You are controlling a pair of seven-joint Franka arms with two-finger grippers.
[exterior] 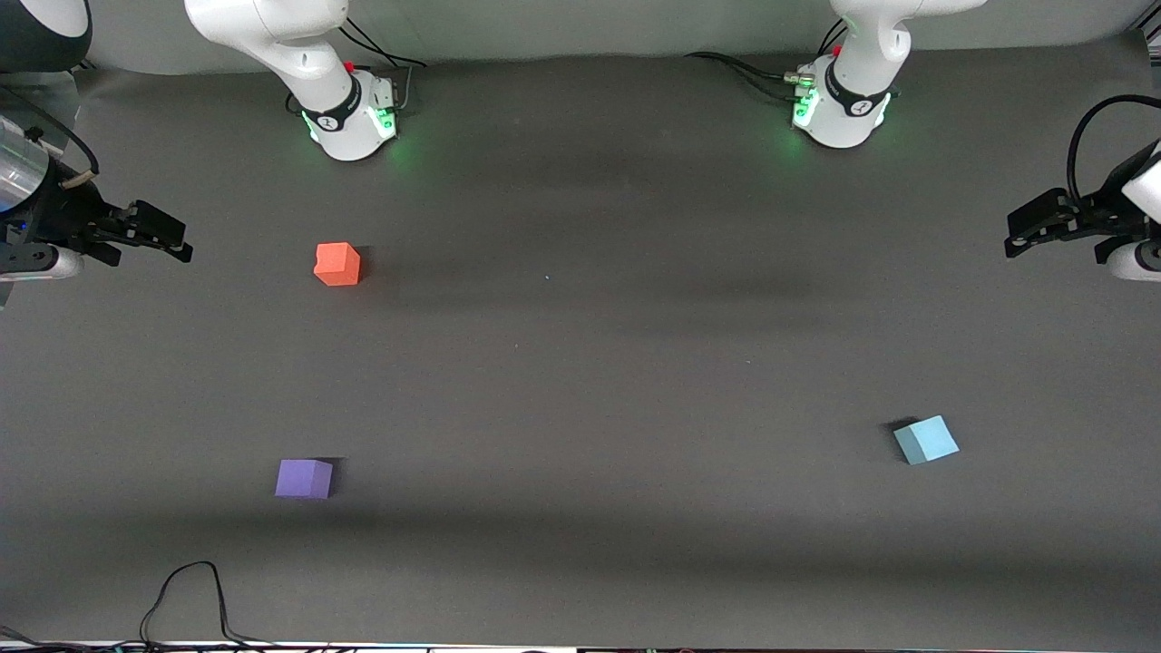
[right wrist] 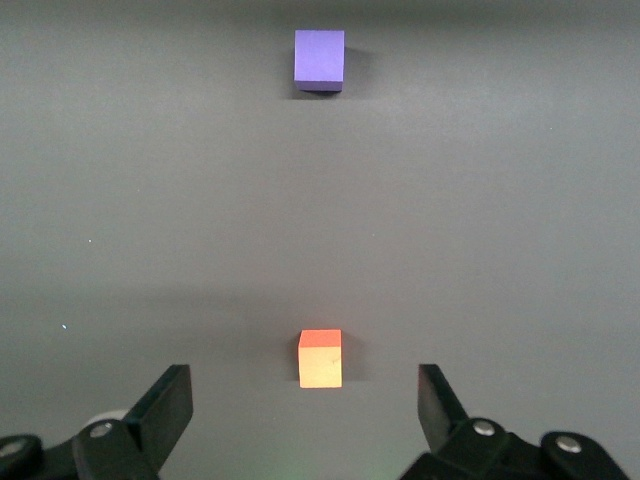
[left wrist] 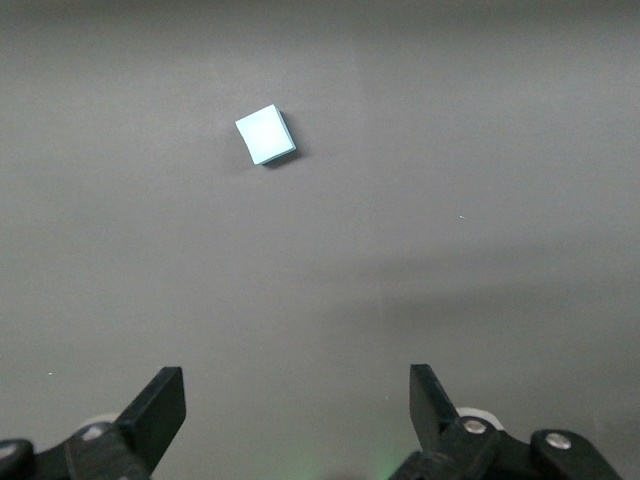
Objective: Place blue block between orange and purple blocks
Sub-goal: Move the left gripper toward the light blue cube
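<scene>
Grey matting covers the desk, and three small cubes sit on it, none touching another.

At the right arm's end, the right gripper hangs at the desk's edge, released, jaws spread wide and holding nothing; this arm waits. The orange block lies near the right arm's base, and in the right wrist view it shows just ahead of the spread fingers. The purple block lies nearer the front camera than the orange one, almost in line with it. The strip of matting between the two is bare and looks ample to take a third cube.

The middle of the desk carries nothing that would obstruct a crossing. A black cable loops at the camera-side edge, apart from the purple block.

At the left arm's end, the blue block rests flat, turned at an angle to the desk's edges. It is well apart from the other two. The left gripper is up over that end, also released and empty; its wrist view shows the blue block ahead of the open fingers, not between them.

Judgement: the left arm is plainly the nearer to the blue block. The pick-up has not begun. Because the block sits skewed, the gripper would probably need turning to meet flat faces.
</scene>
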